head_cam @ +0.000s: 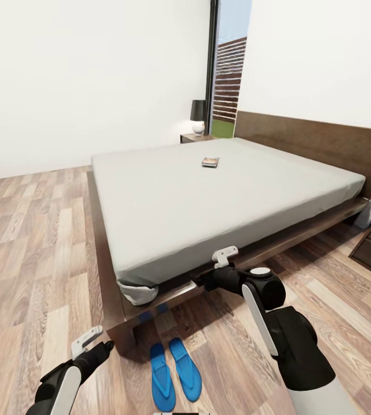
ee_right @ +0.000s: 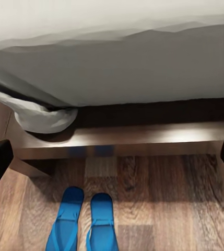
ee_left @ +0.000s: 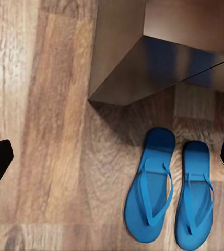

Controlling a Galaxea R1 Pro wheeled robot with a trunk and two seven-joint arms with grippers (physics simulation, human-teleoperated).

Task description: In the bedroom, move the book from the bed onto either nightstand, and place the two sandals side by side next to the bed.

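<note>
— Sandals (head_cam: 175, 376) first, down at the bottom centre of the frame: two blue flip-flops lying side by side on the floor (head_cam: 30, 242), touching or nearly so, just off the corner of the bed (head_cam: 168, 300).

— So that part looks settled. And the book (head_cam: 211, 162)?

— Far up the mattress, upper middle of the frame, towards the headboard. It's well apart from both arms, its long side running roughly up and away from us.

— Which arm is closer?

— I'd say the right hand (head_cam: 225, 255). It hovers at the mattress edge, fingers spread, holding nothing. The left hand (head_cam: 85, 341) hangs low at lower left, also released and empty.

— Where would the book go?

— A nightstand (head_cam: 196, 137) with a lamp (head_cam: 198, 117) sits beyond the far corner; another shows at the right edge.
</note>
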